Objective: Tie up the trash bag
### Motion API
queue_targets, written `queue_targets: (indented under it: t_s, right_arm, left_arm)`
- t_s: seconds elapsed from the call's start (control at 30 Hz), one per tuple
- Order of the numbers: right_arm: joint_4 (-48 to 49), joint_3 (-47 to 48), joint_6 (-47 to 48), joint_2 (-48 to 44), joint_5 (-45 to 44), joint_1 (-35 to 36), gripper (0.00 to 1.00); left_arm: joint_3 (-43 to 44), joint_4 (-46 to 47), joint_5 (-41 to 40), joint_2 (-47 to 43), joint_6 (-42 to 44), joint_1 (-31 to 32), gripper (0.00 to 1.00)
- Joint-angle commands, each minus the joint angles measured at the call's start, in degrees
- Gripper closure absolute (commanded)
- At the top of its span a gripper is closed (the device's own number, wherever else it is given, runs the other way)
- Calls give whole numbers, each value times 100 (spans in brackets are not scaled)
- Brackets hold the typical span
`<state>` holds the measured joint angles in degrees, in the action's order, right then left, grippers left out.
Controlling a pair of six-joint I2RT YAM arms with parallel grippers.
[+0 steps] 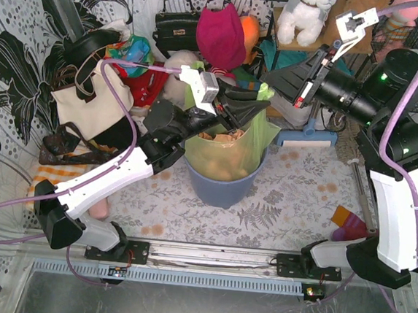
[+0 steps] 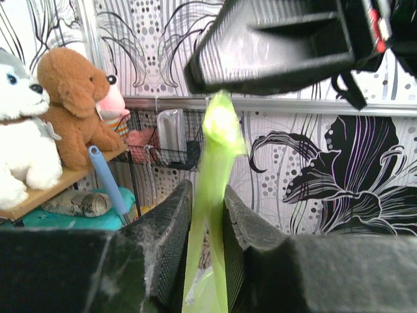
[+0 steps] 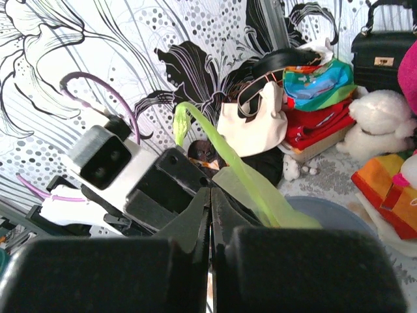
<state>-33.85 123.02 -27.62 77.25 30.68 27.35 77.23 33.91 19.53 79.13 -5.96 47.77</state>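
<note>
The lime-green trash bag (image 1: pixel 227 154) stands in a blue-grey bin (image 1: pixel 221 190) at mid-table, with tan paper showing at its mouth. A twisted strip of the trash bag (image 2: pixel 218 163) rises between my left gripper's (image 2: pixel 207 195) pads, which stand slightly apart around it. The strip arches loosely below my right gripper (image 1: pixel 268 85), just above the left gripper (image 1: pixel 256 106). In the right wrist view my right gripper (image 3: pixel 210 190) is shut, its tips against pale green film (image 3: pixel 242 182), and a green strip (image 3: pixel 221 153) arches past its right finger.
A cream handbag (image 1: pixel 89 106), a black handbag (image 1: pixel 178 26), a magenta hat (image 1: pixel 221 33) and plush toys (image 1: pixel 305 15) crowd the back. A blue brush (image 1: pixel 306 139) lies right of the bin. An orange and purple object (image 1: pixel 348 223) sits near the right arm's base.
</note>
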Motion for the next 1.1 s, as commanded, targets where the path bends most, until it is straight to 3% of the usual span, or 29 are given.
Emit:
queue_targets:
  t_s: [0.0, 0.13, 0.27, 0.37, 0.4, 0.5, 0.53, 0.77, 0.93, 1.07]
  right_arm:
    - [427, 200, -102, -114, -157, 24, 100]
    - [499, 196, -144, -105, -180, 24, 100]
    - [411, 191, -91, -104, -212, 24, 100]
    - [123, 216, 45, -143, -456, 24, 100]
    - [30, 208, 86, -167, -543, 24, 95]
    - [-211, 123, 178, -239, -575, 24, 63]
    - [-250, 69, 194, -259, -513, 24, 57]
    - [-460, -250, 235, -332, -269, 24, 39]
    - [-614, -343, 356, -351, -343, 24, 42]
    - [-562, -380, 358, -351, -402, 24, 54]
  left_arm:
    - [-179, 225, -2, -45, -116, -35, 67]
    - [-173, 70, 91, 4, -132, -39, 72]
    - [-149, 34, 75, -13, -147, -37, 87]
    - [-147, 76, 56, -101, -109, -37, 91]
    - [-147, 94, 45, -123, -108, -35, 91]
    - [-117, 92, 14, -178, -76, -35, 92]
    - [-110, 78, 9, -183, -61, -39, 92]
    - [-127, 28, -30, -181, -45, -32, 92]
    - [-123, 78, -23, -175, -79, -39, 92]
    - [-94, 63, 20, -171, -82, -35, 91]
